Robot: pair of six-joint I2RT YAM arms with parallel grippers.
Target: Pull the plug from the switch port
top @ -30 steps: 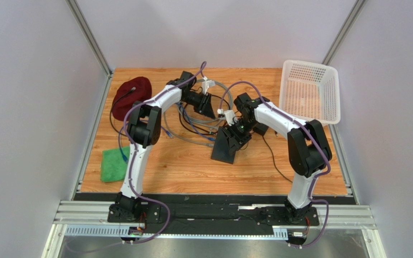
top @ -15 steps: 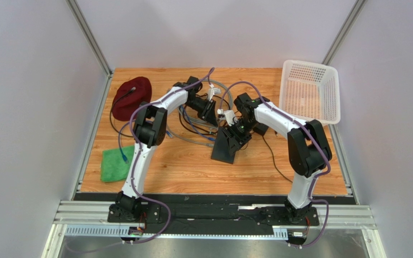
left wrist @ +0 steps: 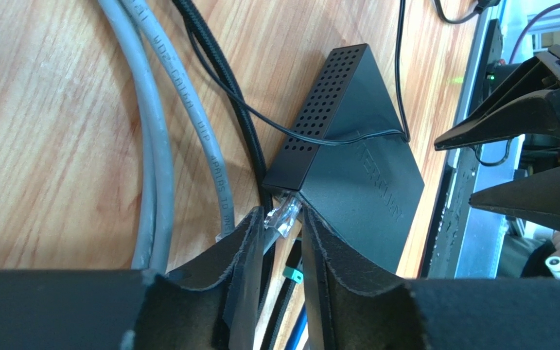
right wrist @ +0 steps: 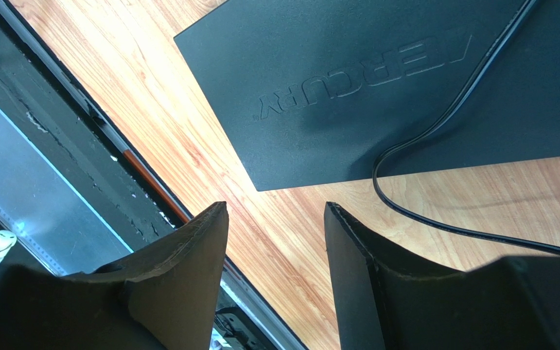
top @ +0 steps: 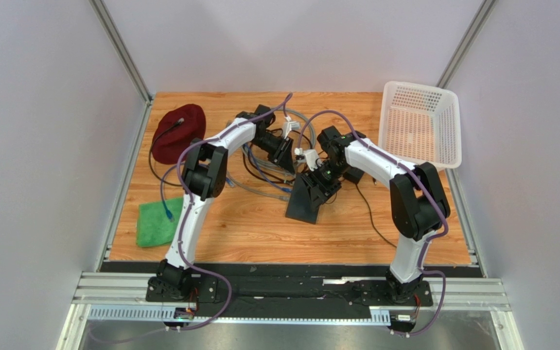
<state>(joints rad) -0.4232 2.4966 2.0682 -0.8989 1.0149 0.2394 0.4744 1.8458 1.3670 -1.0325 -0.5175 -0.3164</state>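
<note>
The switch point(top: 305, 198) is a flat black box lying on the wooden table, with a thin black cable draped over it. In the left wrist view a clear plug point(left wrist: 286, 211) on a grey cable sits in a port at the switch's point(left wrist: 367, 175) corner. My left gripper point(left wrist: 283, 222) is closed narrowly on that plug, with a finger on each side; it also shows in the top view point(top: 284, 154). My right gripper point(right wrist: 275, 211) is open and empty, hovering just past the switch's point(right wrist: 378, 80) edge. In the top view it point(top: 325, 182) is at the switch's far right side.
Several grey, black and blue cables point(top: 261, 175) tangle behind the switch. A black power adapter point(top: 353, 175) lies to the right of it. A white basket point(top: 420, 124) stands at the back right, a dark red cloth point(top: 178, 131) at the back left, and a green cloth point(top: 155, 222) at the left.
My left arm has swung right and nearer, bringing its gripper up to the switch's far corner. It barely moved in the last half second. The right arm has not moved.
</note>
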